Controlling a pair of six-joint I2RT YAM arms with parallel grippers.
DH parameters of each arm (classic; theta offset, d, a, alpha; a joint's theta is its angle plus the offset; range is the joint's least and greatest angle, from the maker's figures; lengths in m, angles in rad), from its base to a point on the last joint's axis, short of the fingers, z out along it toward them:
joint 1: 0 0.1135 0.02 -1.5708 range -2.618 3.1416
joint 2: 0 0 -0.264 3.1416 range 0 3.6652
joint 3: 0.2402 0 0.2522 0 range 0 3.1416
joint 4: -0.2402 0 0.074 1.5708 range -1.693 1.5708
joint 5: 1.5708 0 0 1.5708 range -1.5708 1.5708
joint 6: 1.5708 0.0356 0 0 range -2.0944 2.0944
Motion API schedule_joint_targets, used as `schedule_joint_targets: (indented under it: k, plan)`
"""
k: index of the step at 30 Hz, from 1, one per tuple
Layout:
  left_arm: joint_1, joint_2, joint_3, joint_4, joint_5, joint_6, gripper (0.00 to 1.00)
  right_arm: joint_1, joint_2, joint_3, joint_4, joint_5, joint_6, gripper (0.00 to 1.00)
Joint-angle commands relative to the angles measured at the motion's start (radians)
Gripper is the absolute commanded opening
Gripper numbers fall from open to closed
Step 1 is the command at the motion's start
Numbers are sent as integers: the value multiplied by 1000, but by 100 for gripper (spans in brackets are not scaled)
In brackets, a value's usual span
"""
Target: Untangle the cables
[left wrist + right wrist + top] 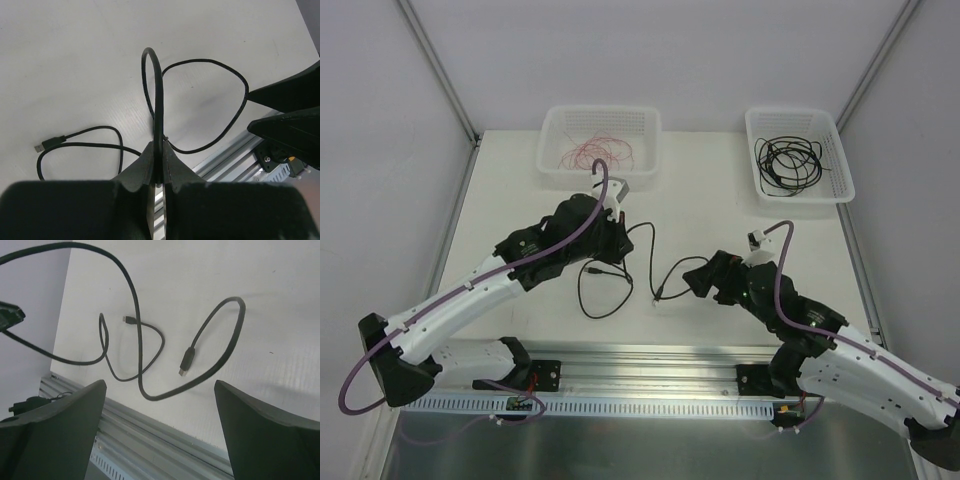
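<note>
The left gripper (pixel 159 169) is clenched on a thin black cable (pixel 159 100), pinching it right at the fingertips. The strand rises out of the tips in a narrow arch and drops to the white tabletop (pixel 75 60) just beyond. From there it spreads in a wide loop toward the right gripper (pixel 160 385). On the left gripper's other side, a stretch curls round and ends in a flat USB plug (pixel 43 146) lying on the table.

The right gripper stands spread wide, with nothing in it. A second dark plug (pixel 186 362) lies just ahead of it, in line with the gap between its fingers and touching neither. Both plugs belong to one cable.

Well beyond the left gripper sits a white mesh basket (pixel 552 130) of fine red-pink wires (pixel 595 152). Well beyond the right gripper, a second white basket (pixel 840 170) holds a coil of black cables (pixel 788 162).
</note>
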Motion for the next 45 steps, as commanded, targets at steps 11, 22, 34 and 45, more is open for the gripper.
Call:
schedule_joint_targets:
  k: [11, 22, 34, 45]
  plan:
    - [-80, 70, 25, 183, -34, -148, 0, 4, 35, -46, 33, 148, 69, 79]
    - [-96, 91, -77, 271, -34, -214, 20, 5, 38, 18, -40, 209, -40, 1]
    - [-13, -7, -76, 246, -5, -193, 99, -10, 61, 464, -330, 404, -424, 1]
    - [266, -147, -80, 67, 67, -38, 99, -352, 297, 903, -335, 265, -721, 1]
